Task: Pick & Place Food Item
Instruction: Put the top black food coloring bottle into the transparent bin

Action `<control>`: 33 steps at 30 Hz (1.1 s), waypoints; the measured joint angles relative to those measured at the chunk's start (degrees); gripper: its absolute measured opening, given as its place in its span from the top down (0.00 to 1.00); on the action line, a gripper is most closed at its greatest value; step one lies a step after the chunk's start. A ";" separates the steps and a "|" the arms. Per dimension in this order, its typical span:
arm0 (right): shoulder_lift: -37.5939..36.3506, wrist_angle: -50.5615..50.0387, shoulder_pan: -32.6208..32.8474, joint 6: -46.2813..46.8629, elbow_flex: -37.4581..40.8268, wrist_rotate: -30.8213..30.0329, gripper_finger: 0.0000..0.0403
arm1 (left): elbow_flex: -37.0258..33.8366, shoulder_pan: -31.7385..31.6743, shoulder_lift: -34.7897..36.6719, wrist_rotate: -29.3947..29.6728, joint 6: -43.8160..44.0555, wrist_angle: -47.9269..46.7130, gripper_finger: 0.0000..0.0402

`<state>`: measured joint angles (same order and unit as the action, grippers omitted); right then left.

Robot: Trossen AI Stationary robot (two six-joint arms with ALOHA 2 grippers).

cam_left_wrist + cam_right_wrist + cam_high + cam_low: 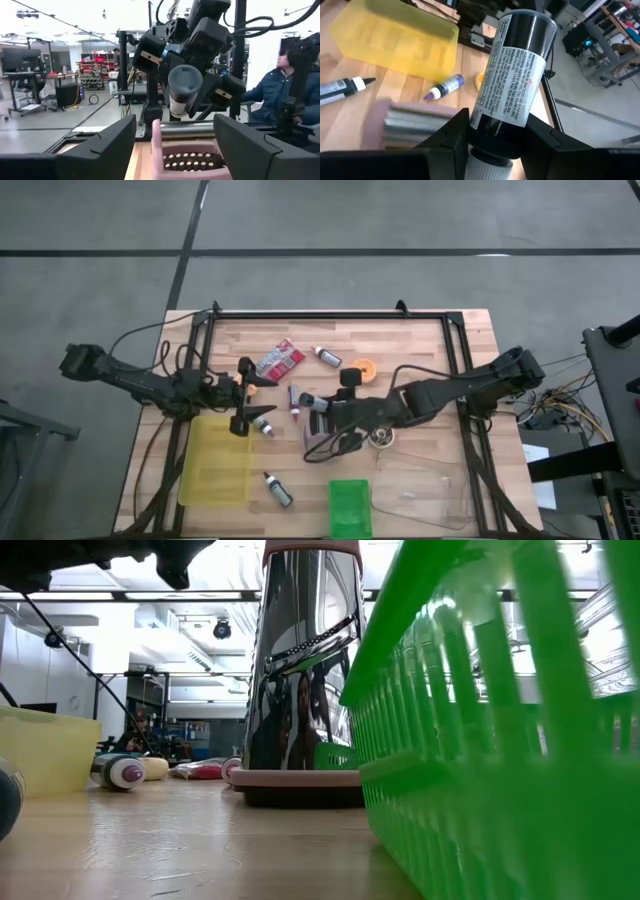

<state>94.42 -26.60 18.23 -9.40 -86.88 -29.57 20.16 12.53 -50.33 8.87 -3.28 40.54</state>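
A dark bottle with a white printed label and a white cap is pinched between the jaws of the right gripper and is held above the surface, near its middle. In the left wrist view the same bottle is seen end-on, carried by the right arm. Just beneath it a metal grater with a pink rim is stood upright on the surface.

The left gripper is held at the left of the surface, just beside the yellow bin, with its jaws spread and nothing between them.

Small tubes with purple caps are scattered between the two arms, and a black marker is laid near the bin. A red packet and an orange round item are found toward the far edge. A green basket and a clear container are set at the near edge.

A seated person in a dark jacket is seen beyond the surface.
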 joint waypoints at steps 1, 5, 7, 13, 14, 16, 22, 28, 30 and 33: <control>0.55 -0.89 0.06 -0.36 -1.20 0.02 0.70 | 0.79 0.00 -0.55 -0.12 -0.30 0.14 0.33; 1.75 -4.12 0.03 -1.35 -4.99 -0.37 0.70 | 3.80 0.00 -2.71 -0.19 -0.82 0.02 0.33; 2.11 -6.81 0.03 -1.25 -6.86 -0.41 0.70 | 4.92 0.00 -4.13 -0.29 -1.50 -0.34 0.33; 2.42 -15.89 0.03 0.57 -10.39 -0.48 0.70 | 10.25 -0.11 -9.06 -0.10 -2.32 -3.86 0.33; 2.42 -16.62 0.03 0.74 -10.53 -0.52 0.70 | 11.60 -0.12 -9.94 -0.05 -2.30 -5.91 0.33; 2.25 -18.68 0.03 1.47 -10.82 -0.56 0.70 | 15.10 -0.15 -12.16 0.72 -2.27 -9.92 0.33; 1.84 -29.00 0.05 5.50 -12.37 -2.96 0.70 | 27.05 -0.15 -17.74 3.35 -3.08 -26.82 0.33; 1.19 -44.57 0.16 12.30 -15.17 -2.86 0.70 | 36.47 -0.15 -21.99 5.18 -3.61 -39.06 0.33; 1.19 -49.70 0.17 14.70 -15.92 -1.38 0.70 | 38.32 -0.15 -23.27 5.26 -3.60 -40.18 0.33; 1.19 -54.37 0.30 16.14 -16.20 2.31 0.70 | 39.41 -0.15 -25.28 5.23 -3.53 -40.59 0.33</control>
<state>95.61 -80.97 18.54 6.75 -103.09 -27.26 59.58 12.38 -75.60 14.11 -6.82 -0.05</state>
